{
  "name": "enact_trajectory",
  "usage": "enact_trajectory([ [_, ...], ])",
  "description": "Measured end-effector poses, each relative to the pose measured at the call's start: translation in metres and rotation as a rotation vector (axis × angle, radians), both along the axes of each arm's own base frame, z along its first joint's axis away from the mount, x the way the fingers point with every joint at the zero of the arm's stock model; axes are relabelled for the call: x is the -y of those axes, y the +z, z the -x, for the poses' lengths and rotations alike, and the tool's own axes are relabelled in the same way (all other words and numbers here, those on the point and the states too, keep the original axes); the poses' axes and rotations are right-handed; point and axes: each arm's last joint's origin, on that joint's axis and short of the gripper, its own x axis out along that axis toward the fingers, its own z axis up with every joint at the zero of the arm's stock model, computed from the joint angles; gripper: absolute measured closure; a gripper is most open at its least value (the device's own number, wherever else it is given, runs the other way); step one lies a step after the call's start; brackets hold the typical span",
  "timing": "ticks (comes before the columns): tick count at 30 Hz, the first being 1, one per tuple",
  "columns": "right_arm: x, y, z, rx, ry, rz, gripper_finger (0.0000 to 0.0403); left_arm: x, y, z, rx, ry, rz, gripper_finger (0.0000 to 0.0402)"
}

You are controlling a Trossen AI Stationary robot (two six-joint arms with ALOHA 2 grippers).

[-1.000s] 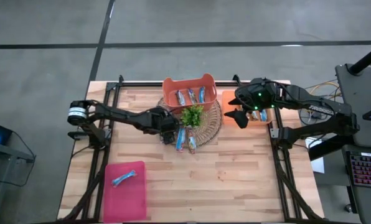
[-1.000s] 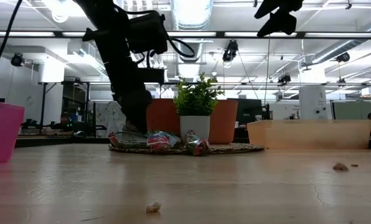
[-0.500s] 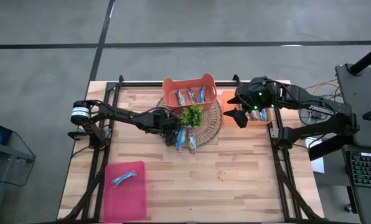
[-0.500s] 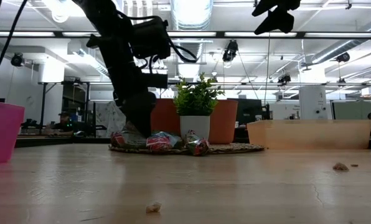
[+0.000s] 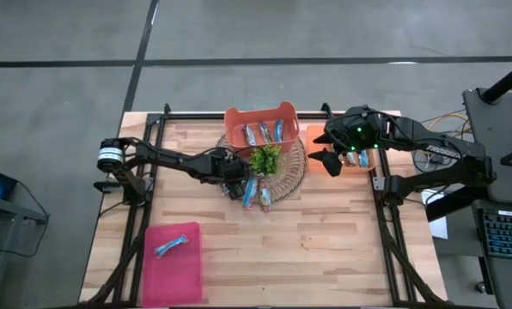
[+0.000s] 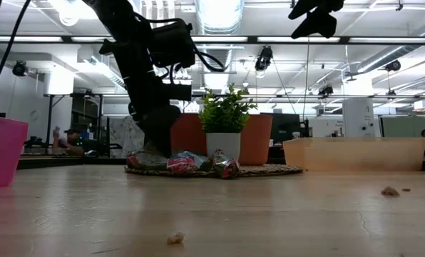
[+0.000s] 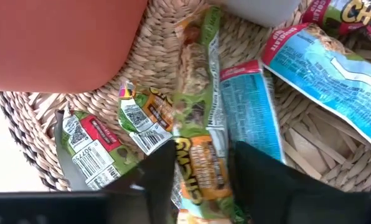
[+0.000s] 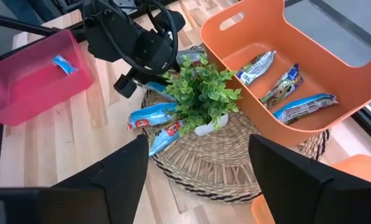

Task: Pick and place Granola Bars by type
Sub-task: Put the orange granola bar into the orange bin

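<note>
since a second ago, crept rightward and sunk onto the woven mat (image 5: 292, 176) at frame centre: left gripper (image 7: 201, 163), fingers narrowly parted astride a green-and-orange granola bar (image 7: 201, 165), not yet pinched. likely the grasp stage of sorting. beside it, a blue bar (image 7: 251, 109); three assorted ones already in the orange bin (image 5: 283, 112), one in the pink bin (image 5: 192, 275) at lower left. unmoved at upper right, spread wide and empty: right gripper (image 8: 195, 165). legible "chewy" and "chocolate" on wrappers, plus barcodes.
</note>
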Motion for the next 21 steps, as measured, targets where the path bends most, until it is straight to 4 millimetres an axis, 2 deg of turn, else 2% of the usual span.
enact_trajectory([
  [7, 0.0, 0.001, -0.001, 0.01, 0.001, 0.004, 0.015, 0.0, 0.0, 0.0, 0.002, 0.004, 0.001, 0.0384],
  [16, 0.0, 0.002, -0.001, 0.022, 0.019, 0.031, 0.0156, 0.0, 0.003, 0.002, 0.016, 0.06, 0.002, 0.0401],
  [21, 0.001, 0.002, -0.001, 0.021, 0.018, 0.036, 0.0156, 0.001, 0.016, 0.009, 0.038, 0.106, -0.021, 0.0401],
])
